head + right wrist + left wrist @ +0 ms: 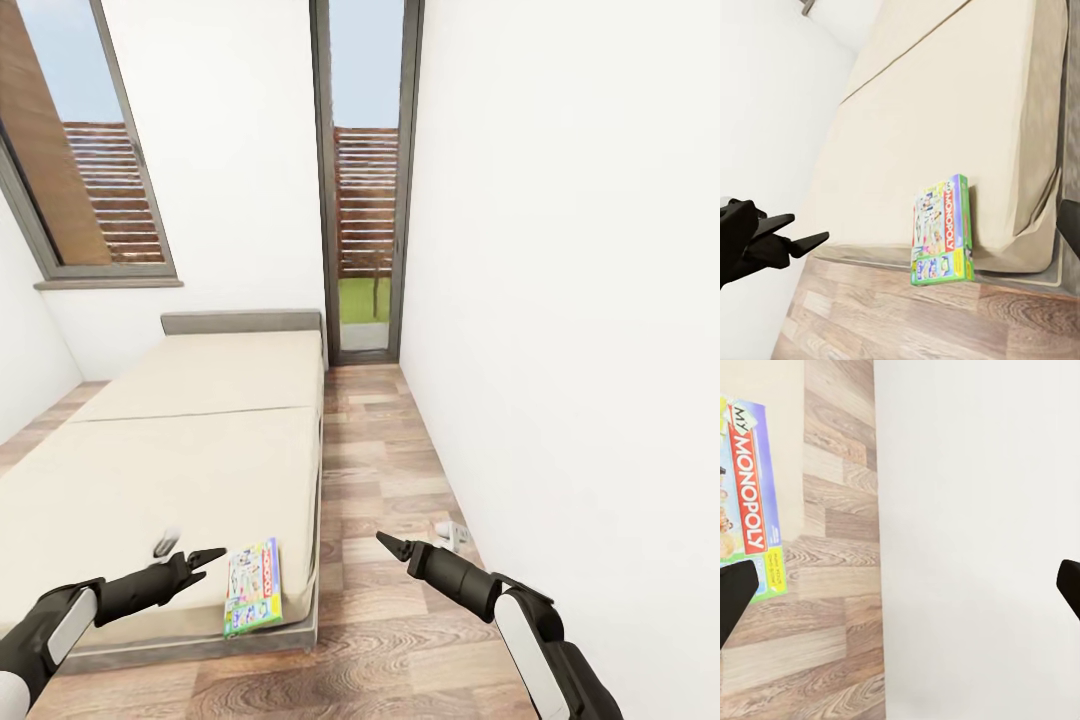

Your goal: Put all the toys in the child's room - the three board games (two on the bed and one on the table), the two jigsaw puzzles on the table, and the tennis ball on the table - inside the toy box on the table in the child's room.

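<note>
One board game [252,585], a flat green-bordered box with red "Monopoly" lettering, lies flat on the near right corner of the bed [190,450]. The box also shows in the left wrist view [750,502] and the right wrist view [941,229]. My left gripper [208,558] hovers open over the mattress, just left of the box and not touching it. Both its dark fingertips [735,592] stand far apart with nothing between them. My right gripper [390,545] is open and empty above the wood floor to the right of the bed.
A narrow strip of wood-plank floor [380,470] runs between the bed and the white wall [560,350] on the right. A small grey part of my right wrist shows against the floor by that wall. Tall dark-framed windows [365,200] stand behind the grey headboard [240,322].
</note>
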Motion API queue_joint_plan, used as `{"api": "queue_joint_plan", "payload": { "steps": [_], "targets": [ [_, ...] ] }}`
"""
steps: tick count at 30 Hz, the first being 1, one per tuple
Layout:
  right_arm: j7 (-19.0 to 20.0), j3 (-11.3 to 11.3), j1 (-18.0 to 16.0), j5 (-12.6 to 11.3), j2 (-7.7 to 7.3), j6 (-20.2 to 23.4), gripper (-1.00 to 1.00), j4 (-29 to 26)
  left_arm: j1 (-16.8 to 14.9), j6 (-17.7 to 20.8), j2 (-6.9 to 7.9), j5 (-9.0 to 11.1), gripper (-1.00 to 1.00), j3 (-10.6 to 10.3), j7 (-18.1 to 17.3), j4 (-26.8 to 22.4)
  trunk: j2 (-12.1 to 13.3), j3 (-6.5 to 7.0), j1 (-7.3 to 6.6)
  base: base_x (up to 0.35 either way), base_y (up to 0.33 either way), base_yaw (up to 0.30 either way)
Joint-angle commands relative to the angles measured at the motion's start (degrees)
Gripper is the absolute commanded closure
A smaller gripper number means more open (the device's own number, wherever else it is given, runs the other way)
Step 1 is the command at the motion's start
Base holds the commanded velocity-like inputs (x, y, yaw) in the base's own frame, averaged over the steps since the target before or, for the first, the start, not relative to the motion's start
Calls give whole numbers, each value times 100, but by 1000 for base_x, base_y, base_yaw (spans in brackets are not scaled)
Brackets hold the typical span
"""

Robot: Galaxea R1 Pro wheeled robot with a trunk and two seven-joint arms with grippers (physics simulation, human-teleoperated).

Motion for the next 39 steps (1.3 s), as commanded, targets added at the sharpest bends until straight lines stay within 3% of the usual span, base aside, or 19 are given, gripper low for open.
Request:
{"api": "queue_joint_plan", "payload": {
  "steps": [1, 11, 17, 25, 39],
  "targets": [
    [-1, -6, -3, -31, 2, 40, -100, -2, -3, 44, 21, 22, -100, 6, -18, 0, -45, -24, 22, 0, 0, 0],
    [-5, -6, -3, -32, 1, 46, -100, -1, -3, 100, 270, 51, -100, 10, -138, -2, -446, -204, 242, 0, 0, 0],
    [-6, -6, -3, -32, 1, 47, -100, -1, -3, 137, 357, 37, -100, 5, -582, -3, -687, -311, 374, 0, 0, 0],
    [-6, -6, -3, -32, 1, 47, -100, -1, -3, 171, 378, 31, -100, -8, -942, -1, -1007, -455, 550, 0, 0, 0],
    [10, 1, -3, -40, 1, 78, -100, -34, -3, 178, 376, 29, -100, -23, -992, -1, -1569, -706, 857, 0, 0, 0]
  ]
}}
